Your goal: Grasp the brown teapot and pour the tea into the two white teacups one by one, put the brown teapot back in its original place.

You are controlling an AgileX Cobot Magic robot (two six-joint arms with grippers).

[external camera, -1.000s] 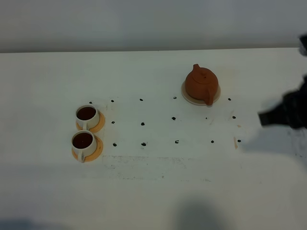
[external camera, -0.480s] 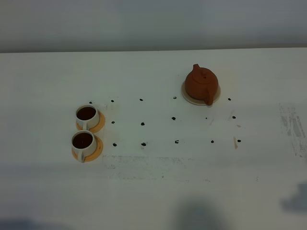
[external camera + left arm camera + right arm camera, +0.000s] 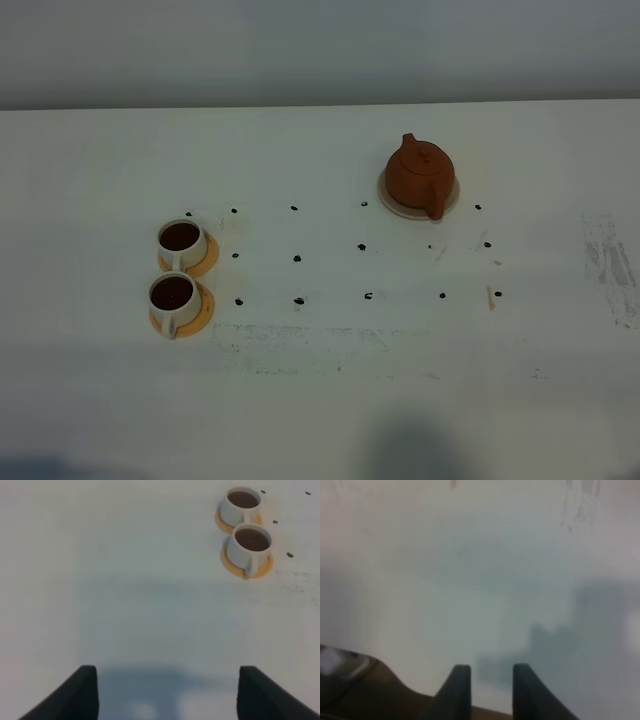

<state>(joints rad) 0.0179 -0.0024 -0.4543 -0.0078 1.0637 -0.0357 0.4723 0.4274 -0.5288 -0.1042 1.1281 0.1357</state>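
Reddish-brown clay: brown teapot (image 3: 421, 178) upright on its beige coaster (image 3: 451, 200), upper right of frame. Two white teacups (image 3: 177, 266), lower left, both hold dark tea. Right arm now withdrawn from overhead view; task apparently complete. Left hand (image 3: 167, 690) wide, empty; right hand (image 3: 491, 685) narrow, empty, over bare bench (image 3: 330, 400).

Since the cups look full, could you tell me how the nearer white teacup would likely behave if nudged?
The nearer white teacup holds dark tea close to its rim, so a push would probably slop it. It sits on a small orange saucer and may slide off. It looks like stiff ceramic, likely chippable.
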